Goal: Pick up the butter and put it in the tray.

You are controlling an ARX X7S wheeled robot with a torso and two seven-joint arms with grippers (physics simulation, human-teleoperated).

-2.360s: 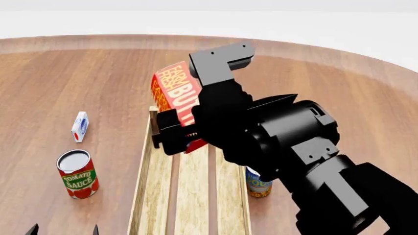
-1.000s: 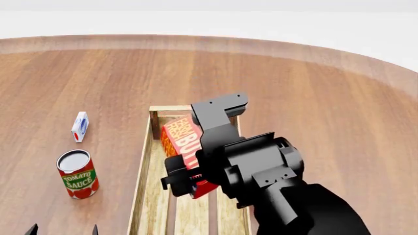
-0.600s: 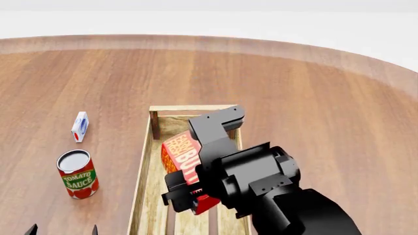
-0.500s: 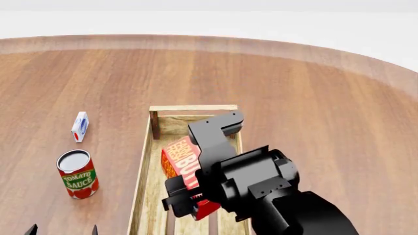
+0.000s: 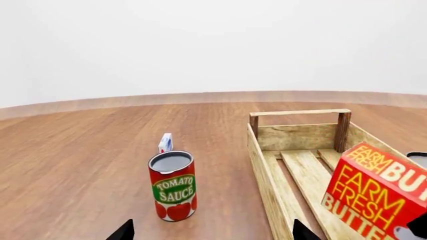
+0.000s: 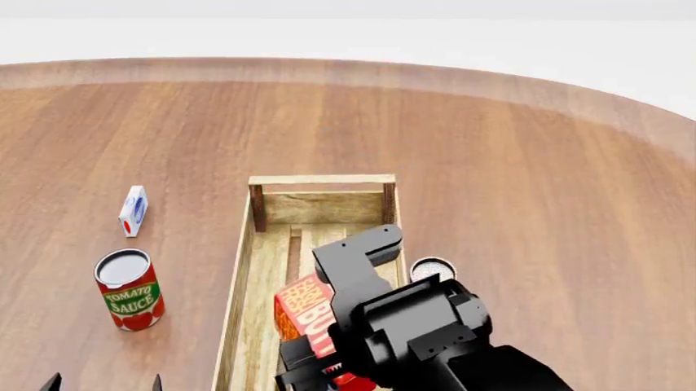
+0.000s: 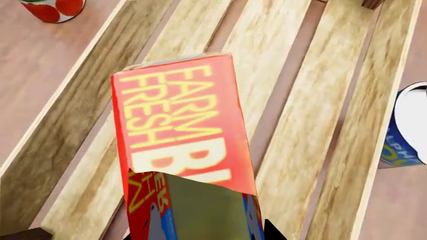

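Observation:
The red-orange butter carton (image 6: 306, 319) with yellow and white lettering is held by my right gripper (image 6: 326, 342), which is shut on it inside the pale wooden tray (image 6: 257, 213). In the right wrist view the butter (image 7: 177, 130) hangs tilted just above the tray's slats (image 7: 293, 130); whether it touches them I cannot tell. In the left wrist view the butter (image 5: 373, 192) is at the tray's near end (image 5: 267, 175). My left gripper (image 5: 210, 235) is open and empty, low beside the tray; its tips show in the head view (image 6: 103, 383).
A tomato sauce can (image 6: 129, 289) stands left of the tray, with a small white, blue and red carton (image 6: 133, 210) beyond it. A blue and yellow can (image 6: 432, 269) stands against the tray's right side. The round wooden table's edge (image 6: 609, 106) curves behind.
My right gripper has brought the butter down and toward me, from above the tray's far end to low inside the tray. The left arm has not moved.

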